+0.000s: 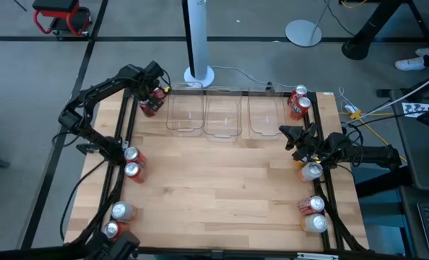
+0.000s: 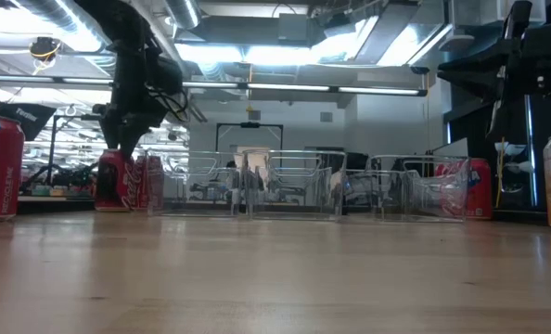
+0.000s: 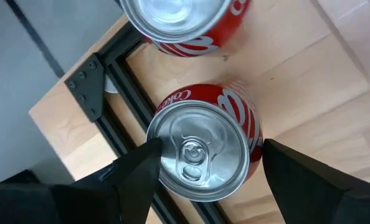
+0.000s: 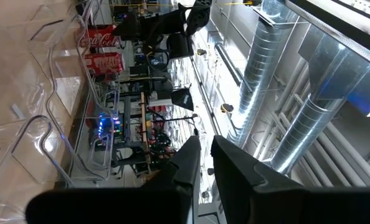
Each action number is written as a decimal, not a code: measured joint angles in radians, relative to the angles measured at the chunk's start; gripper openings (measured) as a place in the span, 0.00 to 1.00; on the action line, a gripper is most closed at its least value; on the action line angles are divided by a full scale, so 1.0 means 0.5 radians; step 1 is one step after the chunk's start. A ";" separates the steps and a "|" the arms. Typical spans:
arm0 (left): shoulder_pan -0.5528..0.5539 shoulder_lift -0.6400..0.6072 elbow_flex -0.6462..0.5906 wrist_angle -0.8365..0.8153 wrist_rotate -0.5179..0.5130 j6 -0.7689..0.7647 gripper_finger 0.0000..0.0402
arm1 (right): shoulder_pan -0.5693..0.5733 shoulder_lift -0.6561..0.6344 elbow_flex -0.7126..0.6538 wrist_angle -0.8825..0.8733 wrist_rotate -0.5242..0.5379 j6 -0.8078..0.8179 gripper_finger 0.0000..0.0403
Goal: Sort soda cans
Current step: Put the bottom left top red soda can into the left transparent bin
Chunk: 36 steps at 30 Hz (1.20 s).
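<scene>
1. Surface: pale wooden slatted table (image 1: 222, 188) with a black metal frame, grey floor around it, an open workshop hall behind.
2. Near edge, left side: one pale and one red aluminium soda can with silver tops (image 1: 118, 220), one behind the other along the frame.
3. Near edge, right side: one red can and one pale, orange-marked can (image 1: 313, 214), just beside each other.
4. Mid-table, left side: two more red cans (image 1: 133, 163), touching or nearly so.
5. Mid-table, right side: right gripper (image 1: 292, 137), fingers nearly closed on nothing, hovering above the table; a pale can (image 1: 311, 171) stands just beside that arm.
6. Far edge, centre: three clear plastic rectangular bins (image 1: 222, 115) in a row, no can visible inside any.
7. Far right corner: two red cans (image 1: 299, 102), close together.
8. Far left corner: left gripper (image 3: 210, 165), fingers spread wide on either side of an upright red can with a silver pull-tab top (image 3: 205, 146), one finger at its rim; a firm grip cannot be told. A second red can (image 3: 185, 22) stands just beyond it.
</scene>
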 joint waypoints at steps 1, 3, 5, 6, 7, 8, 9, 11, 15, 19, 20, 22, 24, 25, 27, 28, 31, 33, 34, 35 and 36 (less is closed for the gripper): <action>0.001 -0.014 0.004 -0.002 0.016 0.000 0.66 | 0.000 0.000 0.000 0.001 0.000 0.000 0.12; 0.000 -0.040 0.030 0.000 0.018 0.002 0.66 | 0.000 0.000 0.000 0.007 0.000 0.000 0.12; -0.001 -0.065 0.064 0.005 0.013 -0.004 0.66 | 0.000 -0.001 0.000 0.012 0.000 0.000 0.12; -0.001 -0.071 0.079 0.009 0.006 -0.006 0.66 | 0.000 -0.001 0.000 0.012 0.000 0.000 0.12; -0.001 -0.075 0.090 0.008 0.001 0.011 0.66 | 0.000 0.000 0.000 0.012 0.000 0.000 0.12; -0.001 -0.081 0.095 0.003 -0.003 0.015 0.66 | 0.001 -0.001 0.000 0.012 0.000 0.000 0.12; -0.001 -0.085 0.101 -0.003 -0.008 0.014 0.66 | 0.001 -0.001 0.000 0.011 0.000 0.000 0.12; -0.001 -0.092 0.110 0.008 -0.015 0.014 0.66 | 0.000 -0.001 0.000 0.011 0.000 0.000 0.12; -0.002 -0.091 0.110 0.000 -0.044 -0.028 0.67 | 0.001 -0.001 0.000 0.010 0.000 0.000 0.12; -0.002 -0.091 0.110 -0.020 -0.049 -0.045 0.74 | 0.001 -0.001 0.000 0.010 0.000 0.000 0.12; -0.005 -0.091 0.110 -0.017 -0.047 -0.038 0.77 | 0.001 -0.001 0.000 0.010 0.000 0.000 0.12; -0.019 -0.091 0.110 -0.021 -0.016 0.039 0.83 | 0.000 0.000 0.000 0.010 0.000 0.000 0.12; -0.031 -0.091 0.110 -0.056 0.041 0.094 0.88 | 0.000 -0.001 0.000 0.010 0.000 0.000 0.12; -0.035 -0.091 0.110 -0.060 0.041 0.100 0.90 | 0.001 -0.001 0.000 0.010 0.000 0.000 0.12; -0.046 -0.091 0.110 -0.048 0.035 0.060 0.93 | 0.001 -0.001 0.000 0.010 0.000 0.000 0.12; -0.050 -0.091 0.110 -0.053 0.032 0.014 0.94 | 0.000 -0.001 0.000 0.010 0.000 -0.001 0.12; -0.049 -0.091 0.110 -0.052 0.030 -0.137 0.94 | 0.000 -0.001 0.000 0.008 0.000 -0.001 0.12; -0.054 -0.091 0.101 -0.049 0.025 -0.197 0.94 | 0.000 -0.001 0.000 0.008 0.000 0.000 0.12; -0.057 -0.091 0.089 -0.050 0.025 -0.206 0.93 | 0.000 0.000 0.000 0.008 0.000 -0.001 0.12; -0.055 -0.091 0.078 -0.053 0.025 -0.207 0.93 | 0.000 0.000 0.000 0.008 0.000 0.000 0.12; -0.047 -0.090 0.067 -0.040 0.022 -0.209 0.93 | 0.000 -0.001 0.000 0.008 0.000 -0.001 0.12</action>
